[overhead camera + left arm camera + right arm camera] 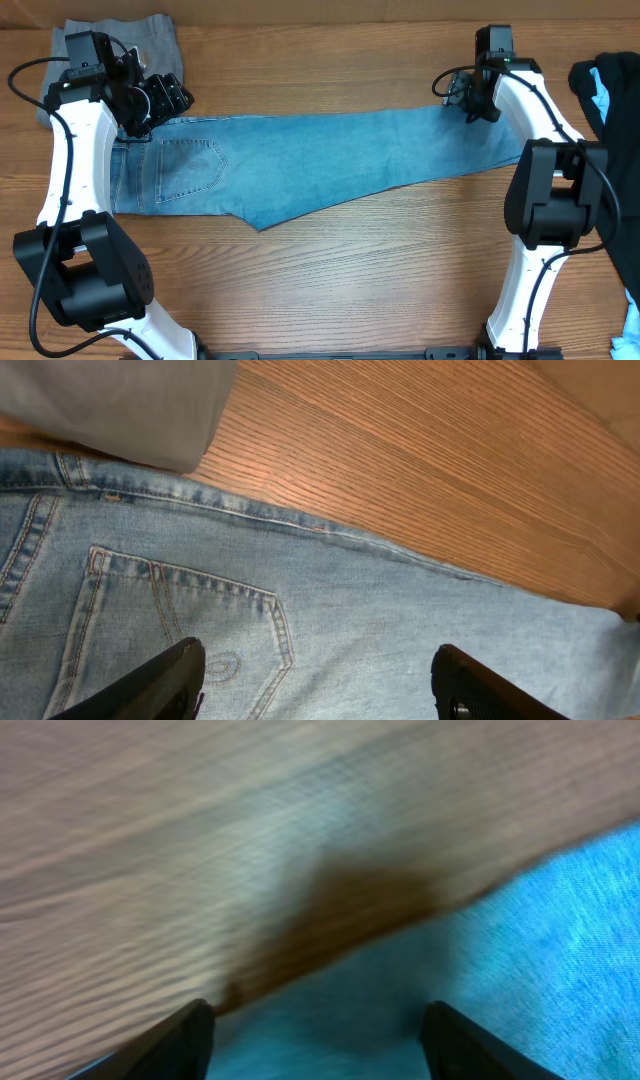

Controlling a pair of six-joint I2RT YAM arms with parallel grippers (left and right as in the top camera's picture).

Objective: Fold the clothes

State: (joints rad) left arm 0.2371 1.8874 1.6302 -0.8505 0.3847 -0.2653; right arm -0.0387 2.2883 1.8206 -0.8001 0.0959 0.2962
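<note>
From overhead we see the jeans (300, 160) lying flat across the table (350, 270), waist by the left gripper (160, 100) and hem by the right gripper (460, 92). Grey trousers (120, 35) and a black garment (610, 100) lie at the edges. Only the left wrist view shows its fingers spread above a back pocket (170, 620). The blurred right wrist view shows its fingers spread over the denim's edge.

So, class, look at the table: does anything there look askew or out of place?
Nothing is spilled or visibly damaged. The jeans lie slightly askew: the seat bulges to a point on the near edge, so the outline isn't square. The grey trousers touch the jeans' far edge.
</note>
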